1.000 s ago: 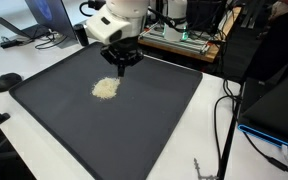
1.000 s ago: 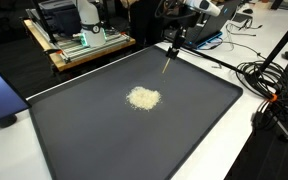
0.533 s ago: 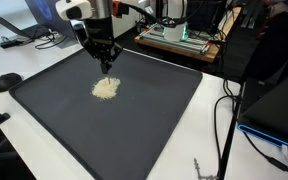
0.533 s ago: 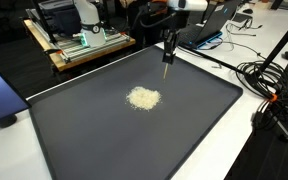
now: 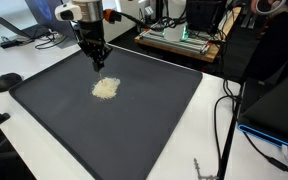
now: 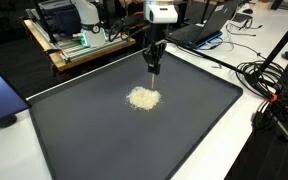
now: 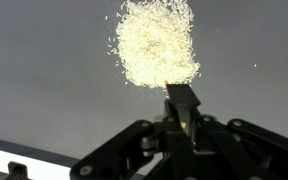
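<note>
Tabletop: the white tabletop [image 5: 6, 66] carries everything; bare strips of it show in both exterior views [image 6: 236, 150].
Mat: a large black rectangular mat with a raised rim [image 5: 134, 130] covers most of it, and its dark surface fills the wrist view [image 7: 44, 70].
Heap: a small heap of pale loose grains [image 5: 105, 88] lies near the middle of the mat, a little toward the far edge [image 6: 144, 98]. In the wrist view it [image 7: 156, 42] spreads wide just ahead of the fingers, with a few stray grains around it.
Fingers: the fingers [image 6: 155, 60] hang point-down over the mat, just beyond the heap and not touching it [image 5: 99, 60]. They are pressed together [image 7: 182, 100] on a thin pale stick [image 6: 154, 71] that points down at the mat. I cannot tell whether its tip touches.
Edge: a black rounded mouse-like object [image 5: 8, 81] sits on the tabletop beside the mat's corner.
Behind: a wooden board with electronics [image 6: 84, 45] and a tangle of black cables [image 6: 264, 75] lie past the mat.
</note>
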`<state>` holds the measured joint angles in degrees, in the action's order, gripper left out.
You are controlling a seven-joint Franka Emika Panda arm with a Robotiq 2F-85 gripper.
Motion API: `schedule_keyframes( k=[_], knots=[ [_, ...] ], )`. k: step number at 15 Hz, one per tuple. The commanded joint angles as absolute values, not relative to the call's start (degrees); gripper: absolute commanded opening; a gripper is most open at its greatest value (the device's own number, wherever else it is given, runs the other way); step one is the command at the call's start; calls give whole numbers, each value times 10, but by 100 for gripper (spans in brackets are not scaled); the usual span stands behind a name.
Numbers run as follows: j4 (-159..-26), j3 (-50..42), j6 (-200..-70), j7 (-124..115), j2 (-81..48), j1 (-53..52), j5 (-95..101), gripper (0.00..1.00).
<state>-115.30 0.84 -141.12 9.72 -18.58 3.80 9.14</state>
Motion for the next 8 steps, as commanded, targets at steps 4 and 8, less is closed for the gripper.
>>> schedule_keyframes(
  k=[4,8],
  knots=[
    [-1169,3,-1437,115,-190,51,49,3],
    [-1166,4,-1449,120,-205,53,34,3]
  ],
)
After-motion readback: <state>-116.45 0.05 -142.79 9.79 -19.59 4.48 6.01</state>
